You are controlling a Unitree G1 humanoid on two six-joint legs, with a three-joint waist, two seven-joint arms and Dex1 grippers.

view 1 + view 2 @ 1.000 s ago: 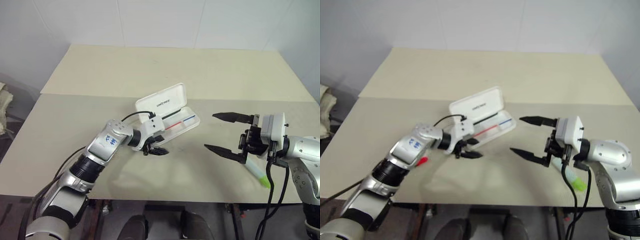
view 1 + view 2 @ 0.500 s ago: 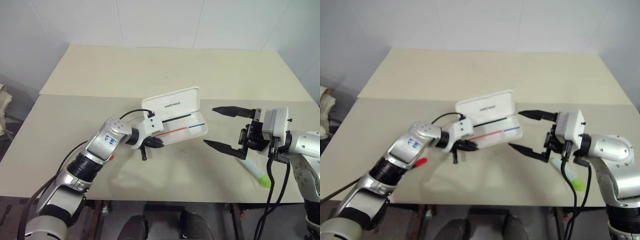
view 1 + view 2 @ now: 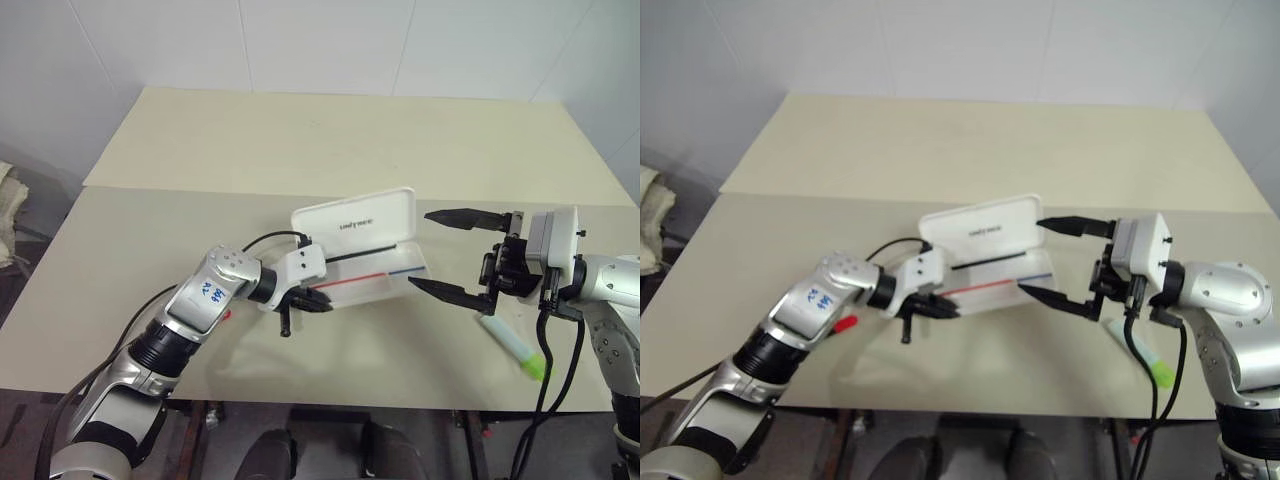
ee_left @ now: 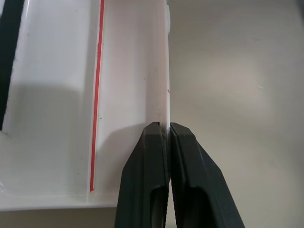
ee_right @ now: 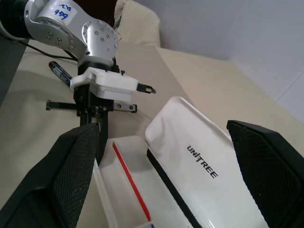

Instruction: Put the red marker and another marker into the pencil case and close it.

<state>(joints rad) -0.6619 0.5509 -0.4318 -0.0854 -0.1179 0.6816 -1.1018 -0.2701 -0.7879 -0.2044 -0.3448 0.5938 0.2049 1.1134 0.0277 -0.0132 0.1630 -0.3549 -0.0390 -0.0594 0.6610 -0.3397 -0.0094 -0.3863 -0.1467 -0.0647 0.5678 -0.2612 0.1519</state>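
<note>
The pencil case (image 3: 372, 287) lies open at mid-table, its lid (image 3: 355, 223) tilted up with dark print on it, and red and blue lines showing in the tray. My left gripper (image 3: 318, 301) is shut on the tray's thin front wall (image 4: 164, 71). The right gripper (image 3: 424, 250) stands open at the case's right end, one finger by the lid corner and one by the tray; nothing lies between its fingers. The red marker (image 3: 843, 324) rests on the table under my left forearm, black barrel toward the edge (image 5: 59, 71). Another marker (image 3: 515, 346), pale with a lime-green end, lies below the right gripper.
The table (image 3: 300, 140) is two beige boards with a seam running across behind the case. Its front edge runs close below both arms. A white tiled wall stands behind, and a pale cloth bundle (image 3: 8, 195) sits off the table at far left.
The left gripper closed onto the tray's front wall and pulled the case right and nearer, up to the right gripper's fingers. The right gripper stayed open in place.
</note>
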